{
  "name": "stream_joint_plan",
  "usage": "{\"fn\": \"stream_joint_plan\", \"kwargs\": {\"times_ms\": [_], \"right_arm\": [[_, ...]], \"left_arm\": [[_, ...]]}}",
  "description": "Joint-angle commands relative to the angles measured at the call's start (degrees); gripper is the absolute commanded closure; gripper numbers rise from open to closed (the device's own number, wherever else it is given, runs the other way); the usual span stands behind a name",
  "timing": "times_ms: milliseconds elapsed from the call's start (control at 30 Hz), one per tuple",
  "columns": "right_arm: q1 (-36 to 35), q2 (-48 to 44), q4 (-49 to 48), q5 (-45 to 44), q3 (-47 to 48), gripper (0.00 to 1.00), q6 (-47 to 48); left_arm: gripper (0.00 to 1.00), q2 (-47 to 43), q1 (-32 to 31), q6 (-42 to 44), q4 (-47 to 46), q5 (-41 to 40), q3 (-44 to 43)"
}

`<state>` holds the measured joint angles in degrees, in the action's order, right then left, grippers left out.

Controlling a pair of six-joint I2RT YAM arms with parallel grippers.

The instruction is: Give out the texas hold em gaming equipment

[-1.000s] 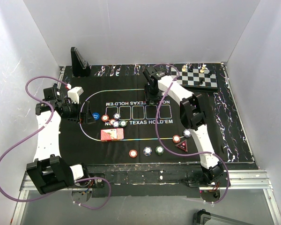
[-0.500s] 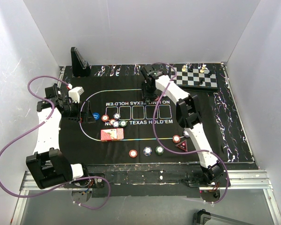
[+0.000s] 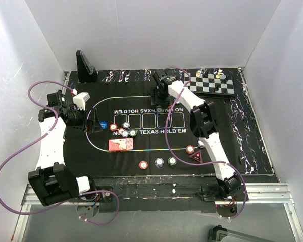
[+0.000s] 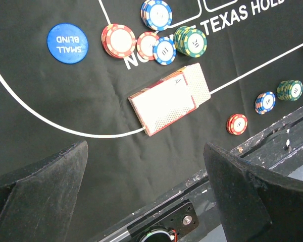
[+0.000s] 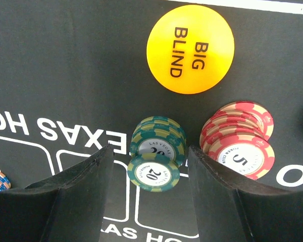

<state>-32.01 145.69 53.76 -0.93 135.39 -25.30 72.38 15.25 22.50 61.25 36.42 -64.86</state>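
The black mat [image 4: 91, 91] looks like matt felt. The yellow button [image 5: 190, 48], upper centre, is smooth, faintly glossy plastic. The card deck [image 4: 170, 99] is sheeny paper.

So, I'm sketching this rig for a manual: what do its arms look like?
Both the left arm and right arm have white shells with black joints; a purple cable loops along each. The end effector fingers are blunt, matte black wedges.
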Motion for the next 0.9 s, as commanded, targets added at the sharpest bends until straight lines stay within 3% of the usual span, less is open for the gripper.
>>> {"fn": "stream_joint_plan", "kwargs": {"times_ms": [0,233,467,700,867], "right_arm": [[-0.6,-5.3,0.8,0.6,0.8,0.32,0.2],[-4.4,-17.2,1.1,-0.3,-4.4,0.32,1.3],[-12.4,-38.5,-5.5,-3.8,-34.9,0.31,0.5],[-21.9,-55.6,-12.1,-4.7,-67.9,0.17,-6.4],[-27.2,-60.7,-11.5,-7.7,-74.8,0.13,-11.3]], "left_arm": [[0.0,-3.6,0.2,0.8,0.7,0.8,0.2],[0.0,-4.1,0.4,0.6,2.0,0.4,-1.8],[0.0,-5.4,0.4,0.1,2.7,0.8,-2.1],[0.0,-8.1,0.3,-0.1,3.6,0.8,-1.2],[0.0,-9.4,0.4,-0.3,4.6,1.3,-1.5]]}}
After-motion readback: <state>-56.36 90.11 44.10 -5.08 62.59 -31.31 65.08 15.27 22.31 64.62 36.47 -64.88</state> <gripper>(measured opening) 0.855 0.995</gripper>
